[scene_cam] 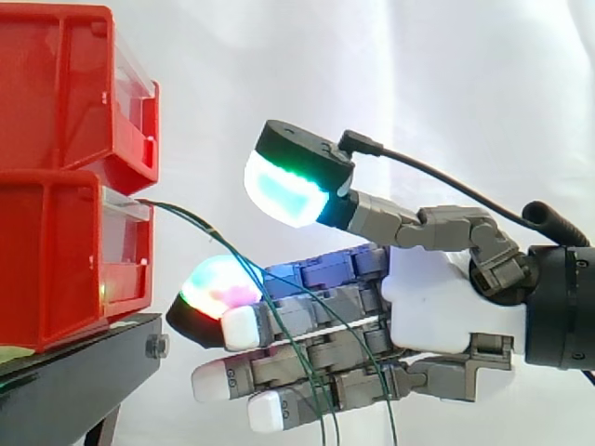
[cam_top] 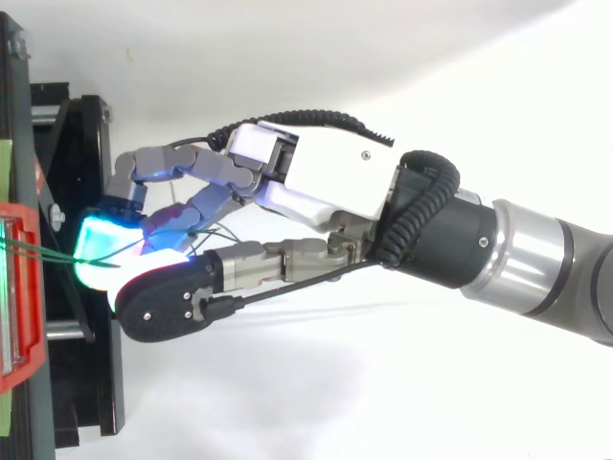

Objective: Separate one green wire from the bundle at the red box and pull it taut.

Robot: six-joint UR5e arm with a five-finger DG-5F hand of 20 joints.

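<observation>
Several thin green wires (scene_cam: 200, 221) leave the front of the lower red box (scene_cam: 56, 260) and arc down to the right, hanging across my fingers. My hand (scene_cam: 428, 297) reaches in from the right, its fingers bent and curling in toward the thumb's side. The thumb pad (scene_cam: 284, 195) glows cyan-green above the wires, well apart from the fingers. One fingertip (scene_cam: 218, 286) glows red and green just short of the box. From above, the wires (cam_top: 29, 251) run from the red box (cam_top: 34, 364) into the gap beside my hand (cam_top: 326, 182). Nothing is pinched.
A second red bin (scene_cam: 56, 84) is stacked on the lower one. Both rest on a black stand (scene_cam: 84, 372) at the left. A white curtain hangs behind.
</observation>
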